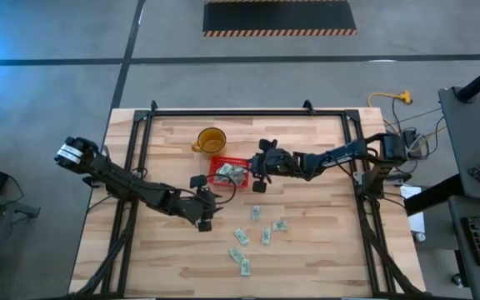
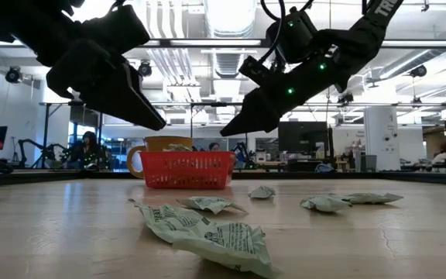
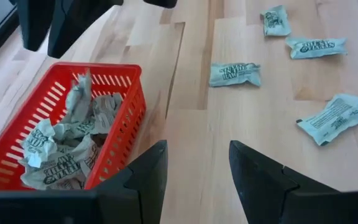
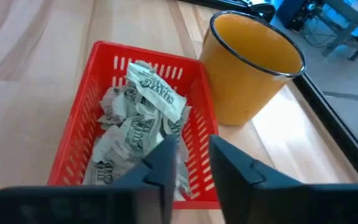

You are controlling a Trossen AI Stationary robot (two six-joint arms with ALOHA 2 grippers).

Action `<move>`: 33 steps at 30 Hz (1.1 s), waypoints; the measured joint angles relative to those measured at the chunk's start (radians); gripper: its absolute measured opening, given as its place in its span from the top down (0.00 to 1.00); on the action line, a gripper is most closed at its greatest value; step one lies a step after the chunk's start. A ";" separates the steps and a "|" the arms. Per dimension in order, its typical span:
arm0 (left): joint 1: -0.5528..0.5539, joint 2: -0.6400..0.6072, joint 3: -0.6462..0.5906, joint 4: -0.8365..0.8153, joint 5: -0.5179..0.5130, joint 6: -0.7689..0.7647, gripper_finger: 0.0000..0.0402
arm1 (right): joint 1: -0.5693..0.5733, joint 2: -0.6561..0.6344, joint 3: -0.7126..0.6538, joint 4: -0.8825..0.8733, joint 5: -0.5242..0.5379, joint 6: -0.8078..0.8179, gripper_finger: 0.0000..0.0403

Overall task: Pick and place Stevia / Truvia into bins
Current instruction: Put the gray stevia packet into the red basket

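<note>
The right gripper [image 4: 188, 165] hangs just above the near rim of the red basket [image 4: 82, 124], its fingers parted by a narrow gap with nothing between them; directly below and ahead of it a heap of crumpled Stevia sachets [image 4: 138, 121] fills the basket floor, and the amber cup [image 4: 253, 65] stands just beyond the basket's far corner; the left gripper [image 3: 197, 171] hovers beside the basket's other side, jaws moderately apart and empty, with loose sachets [image 3: 235, 73] lying flat on the wooden table [image 3: 241, 137] ahead of it and off to its side, some of them close together. These packets look very light, thin and soft; the paper creases readily, so a firm pinch should not harm them, though a sachet lying flat offers little for fingertips to catch; the best hold is probably across the short width near the middle, or on a raised, wrinkled edge, with the fingers pressed down against the table; being so light, one may cling to a finger on release or slide away if nudged.
</note>
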State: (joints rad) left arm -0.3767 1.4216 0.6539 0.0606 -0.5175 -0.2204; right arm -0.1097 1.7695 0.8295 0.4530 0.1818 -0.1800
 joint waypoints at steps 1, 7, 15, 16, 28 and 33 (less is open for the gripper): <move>0.000 0.000 -0.003 0.009 0.000 0.000 0.61 | 0.000 0.000 0.000 0.000 0.000 -0.004 0.75; -0.003 0.054 -0.024 0.127 0.192 0.096 0.61 | 0.003 -0.046 0.000 -0.029 0.000 -0.030 0.61; -0.007 0.265 -0.005 0.417 0.334 0.271 0.61 | 0.034 -0.124 0.001 -0.223 -0.003 -0.037 0.58; -0.007 0.293 0.006 0.433 0.334 0.282 0.61 | 0.037 -0.131 0.000 -0.257 -0.003 -0.037 0.58; -0.005 0.458 0.134 0.432 0.408 0.313 0.61 | 0.042 -0.174 -0.002 -0.429 -0.007 0.016 0.64; -0.005 0.467 0.155 0.374 0.410 0.305 0.65 | 0.042 -0.175 -0.003 -0.444 -0.007 0.020 0.65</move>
State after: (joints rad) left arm -0.3813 1.8889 0.8094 0.4348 -0.1070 0.0845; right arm -0.0677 1.5940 0.8265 0.0093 0.1745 -0.1595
